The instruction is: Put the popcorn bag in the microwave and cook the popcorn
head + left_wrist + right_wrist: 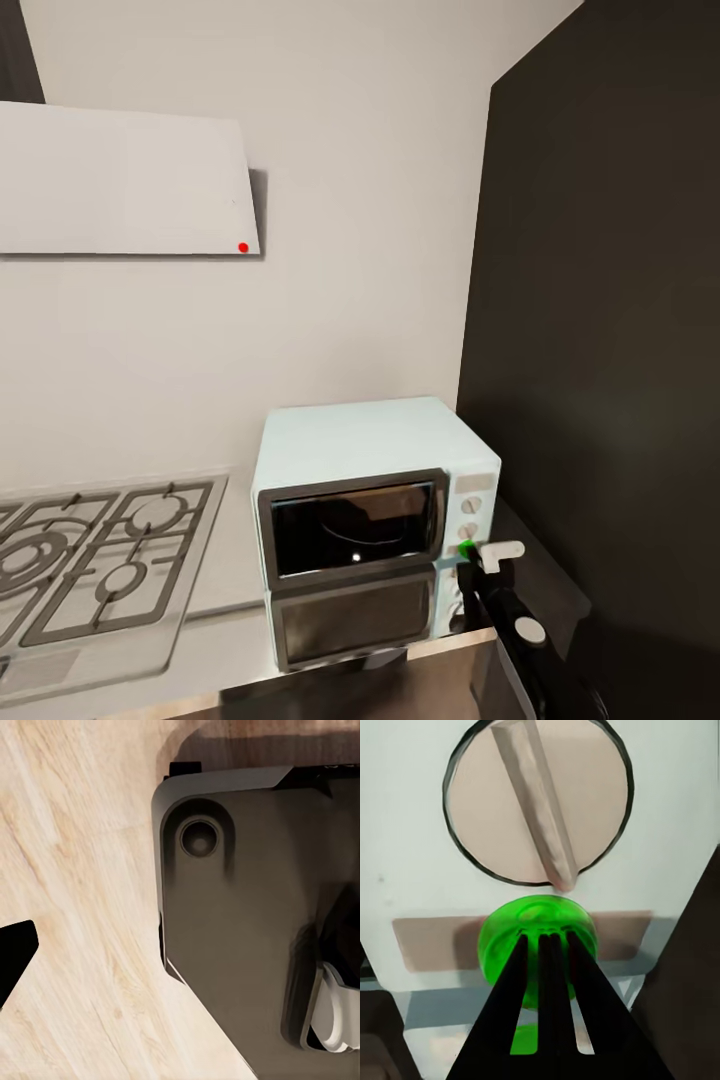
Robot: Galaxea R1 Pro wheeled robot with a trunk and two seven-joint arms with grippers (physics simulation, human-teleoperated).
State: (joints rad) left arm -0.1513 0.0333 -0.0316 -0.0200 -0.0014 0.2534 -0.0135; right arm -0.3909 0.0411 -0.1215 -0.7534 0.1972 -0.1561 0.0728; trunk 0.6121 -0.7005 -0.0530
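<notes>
Right claw (547, 945) at microwave (370, 500) light (538, 937)

**Corner of the room, as I see it from the head camera**

Ahead of me is a pale grey wall (350, 200), evenly lit, meeting a tall dark panel (600, 300) at my right. A white angled hood (120, 180) hangs high on the wall and carries a small red dot (243, 247) at its lower corner. Below it a gas hob (90, 560) with grey grates lies flat. Looking down, my left wrist camera sees light wood plank floor (82, 870).
</notes>
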